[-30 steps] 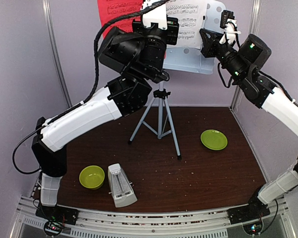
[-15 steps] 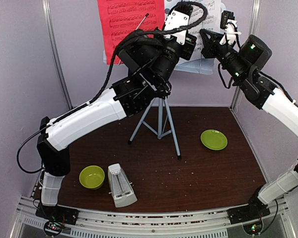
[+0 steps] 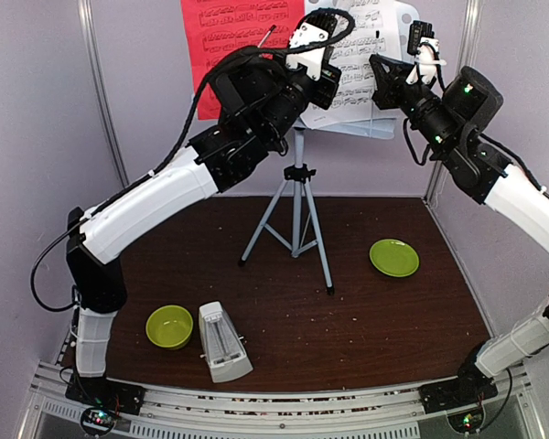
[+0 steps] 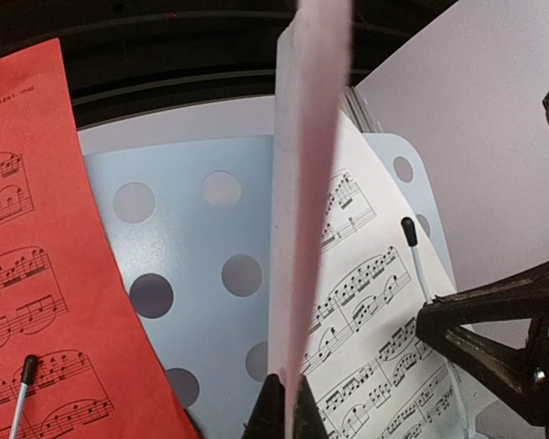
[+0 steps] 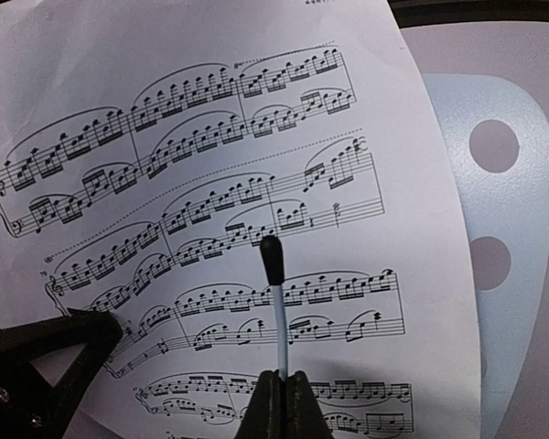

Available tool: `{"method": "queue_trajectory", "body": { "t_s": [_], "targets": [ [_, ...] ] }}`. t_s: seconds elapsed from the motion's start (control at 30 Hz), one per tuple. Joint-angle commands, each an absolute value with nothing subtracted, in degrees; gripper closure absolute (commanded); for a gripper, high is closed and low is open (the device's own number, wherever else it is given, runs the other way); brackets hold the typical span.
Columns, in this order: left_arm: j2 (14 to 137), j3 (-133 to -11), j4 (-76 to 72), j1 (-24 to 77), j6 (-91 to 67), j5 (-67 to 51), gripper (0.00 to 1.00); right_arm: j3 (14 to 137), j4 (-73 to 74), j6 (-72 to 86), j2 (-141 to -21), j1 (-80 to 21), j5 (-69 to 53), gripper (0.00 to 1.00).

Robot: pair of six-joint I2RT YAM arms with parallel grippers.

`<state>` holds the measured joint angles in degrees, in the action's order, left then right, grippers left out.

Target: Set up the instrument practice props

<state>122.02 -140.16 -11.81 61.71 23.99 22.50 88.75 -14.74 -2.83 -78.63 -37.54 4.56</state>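
Observation:
A perforated pale music stand [image 3: 375, 126] on its tripod [image 3: 296, 212] stands at the back. The red sheet [image 3: 233, 41] lies on its left half, under a black-tipped holder rod [image 4: 26, 377]. My left gripper [image 4: 288, 413] is shut on the left edge of the white sheet [image 4: 375, 302], which runs edge-on up from the jaws. My right gripper [image 5: 282, 402] is shut on the other thin holder rod [image 5: 279, 306], whose black tip rests against the white sheet [image 5: 210, 174]. The white metronome [image 3: 222, 341] stands at the near edge.
A lime-green bowl [image 3: 168, 326] sits beside the metronome at the near left. A lime-green plate [image 3: 393, 257] lies at the right of the table. Both arms crowd the top of the stand [image 4: 192, 265], close to the back wall.
My left arm has swung right and down across the stand, uncovering the red sheet and bringing the white sheet against the stand's right half. The right arm has stayed still.

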Motion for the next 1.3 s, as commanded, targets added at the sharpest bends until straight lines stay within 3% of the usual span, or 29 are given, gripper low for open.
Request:
{"method": "queue_trajectory", "body": {
  "t_s": [0.0, 0.37, 1.27],
  "targets": [
    [120.1, -141.5, -9.5, 60.9, 23.8, 17.8, 1.00, 87.5, -13.4, -3.2, -77.7, -37.7, 5.2, 1.00],
    [120.4, -143.1, -7.4, 59.4, 31.6, 11.7, 1.00, 87.8, -13.4, -3.3, -78.1, -37.7, 5.0, 1.00],
    [119.5, -147.2, -1.2, 54.9, 34.0, -0.4, 1.00, 88.4, -13.6, -3.7, -79.0, -37.7, 4.8, 1.00]
  ]
}}
